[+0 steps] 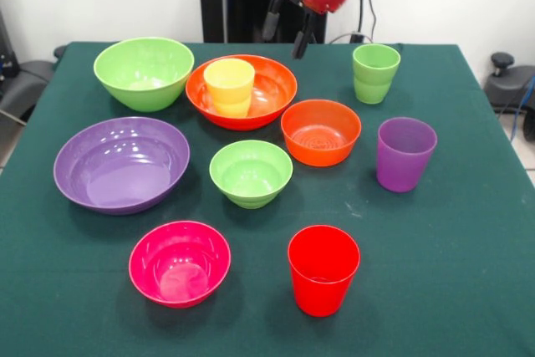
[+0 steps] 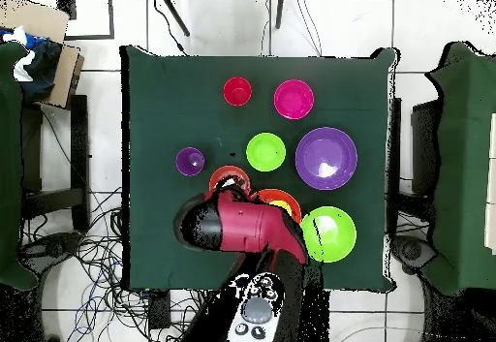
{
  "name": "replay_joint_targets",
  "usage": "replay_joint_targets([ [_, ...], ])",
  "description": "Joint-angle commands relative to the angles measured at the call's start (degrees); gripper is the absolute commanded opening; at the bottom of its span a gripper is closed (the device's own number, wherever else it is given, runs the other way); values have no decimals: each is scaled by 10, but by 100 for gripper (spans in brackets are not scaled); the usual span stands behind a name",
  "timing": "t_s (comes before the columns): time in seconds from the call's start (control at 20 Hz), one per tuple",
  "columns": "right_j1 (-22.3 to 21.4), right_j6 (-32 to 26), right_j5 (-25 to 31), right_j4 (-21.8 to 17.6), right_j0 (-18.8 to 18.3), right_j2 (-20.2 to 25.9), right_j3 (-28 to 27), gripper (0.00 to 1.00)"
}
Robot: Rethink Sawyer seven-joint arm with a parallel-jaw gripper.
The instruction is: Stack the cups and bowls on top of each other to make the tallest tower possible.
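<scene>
Tool (image 1: 288, 31) first: I see its two dark fingers spread apart and holding nothing, hanging under the red wrist above the small orange bowl, by the near side of the large glossy orange plastic bowl (image 1: 267, 102). In that bowl stands the yellow plastic tumbler (image 1: 229, 86), upright and mouth up, so I judge the tower has one piece on its base and no more.

Everything else sits singly on the green-clothed bench (image 1: 451, 273): the large lime green bowl (image 1: 144, 72) just beside the orange one, the large purple bowl (image 1: 122, 164) nearer the camera, the small lime green bowl (image 1: 251, 173) and small orange bowl (image 1: 321, 131) mid-bench, the small magenta-pink bowl (image 1: 179, 262) and red tumbler (image 1: 323, 269) at the near edge, the purple tumbler (image 1: 405, 154) and light green tumbler (image 1: 375, 73) off to one side. From overhead the arm covers most of the stack and the light green tumbler.

I read this as the gap between placements. My next move calls for picking one loose piece, probably a tumbler, gripping its rim squarely, and lowering it into the yellow one without tipping it.
</scene>
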Motion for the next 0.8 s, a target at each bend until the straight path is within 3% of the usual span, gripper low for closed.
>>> replay_joint_targets([
  [0.05,49,67,-4,27,10,32,-51,100],
  [0.55,65,57,-19,36,-2,26,-73,100],
  [0.8,69,51,0,39,-5,22,-95,100],
])
